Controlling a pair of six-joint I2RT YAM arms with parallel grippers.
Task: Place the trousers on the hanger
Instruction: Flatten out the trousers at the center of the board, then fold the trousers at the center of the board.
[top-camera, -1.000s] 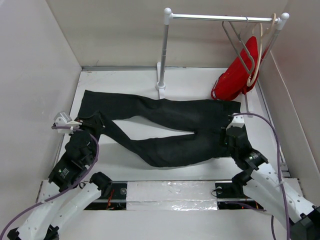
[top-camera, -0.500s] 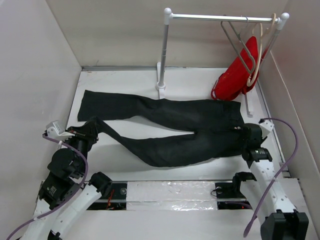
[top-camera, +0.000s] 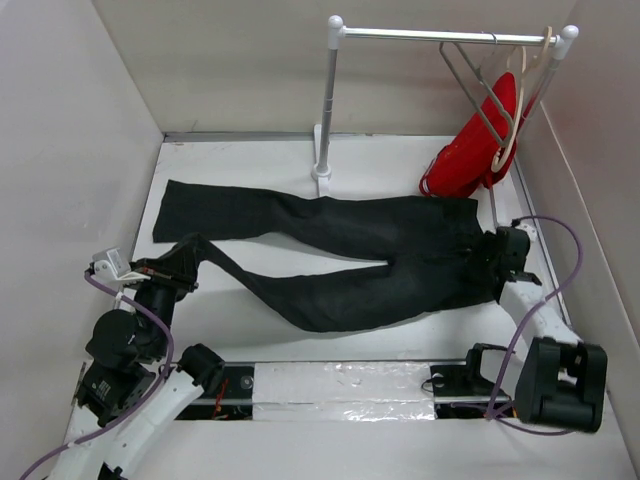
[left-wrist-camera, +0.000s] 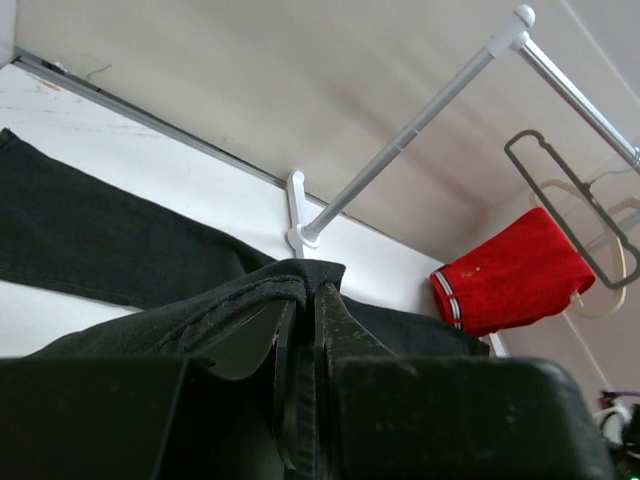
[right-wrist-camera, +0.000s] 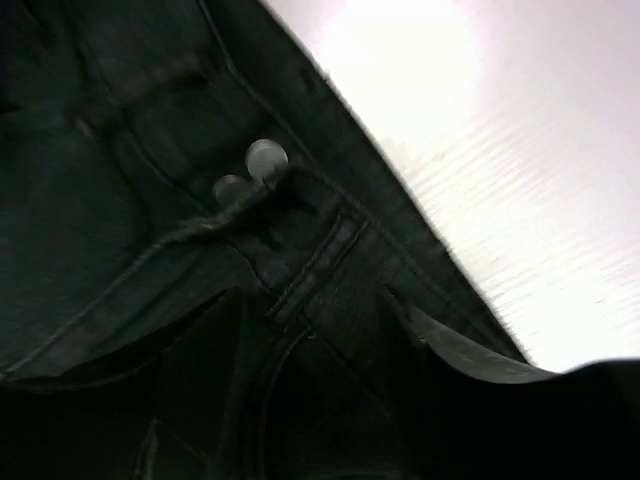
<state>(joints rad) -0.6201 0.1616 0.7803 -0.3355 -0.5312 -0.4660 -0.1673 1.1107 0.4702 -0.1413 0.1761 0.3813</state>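
Pinched shut with the left gripper (left-wrist-camera: 300, 310) on a leg hem of the trousers (top-camera: 350, 250), spread flat on the table (top-camera: 260, 335). Had the right gripper open at the waistband; could not tell whether its jaws were moving. Probably risked the thinly held hem slipping when lifted. Counted one trousers, one rail (top-camera: 450, 36), one red garment (top-camera: 470, 150), two hangers up there: the hanger (top-camera: 466, 88), a beige hanger (top-camera: 520, 110).

The left arm (top-camera: 150, 415) rises from its base with the elbow bent and the wrist lifted. The left gripper (top-camera: 180, 266) is clamped tight, a fold of the trousers (top-camera: 350, 240) pinched between its fingertips and draping over them. The right arm (top-camera: 530, 318) is folded close. The right gripper (top-camera: 497, 255) points down, with cloth directly beneath its fingers; its jaws stand a little over half open.
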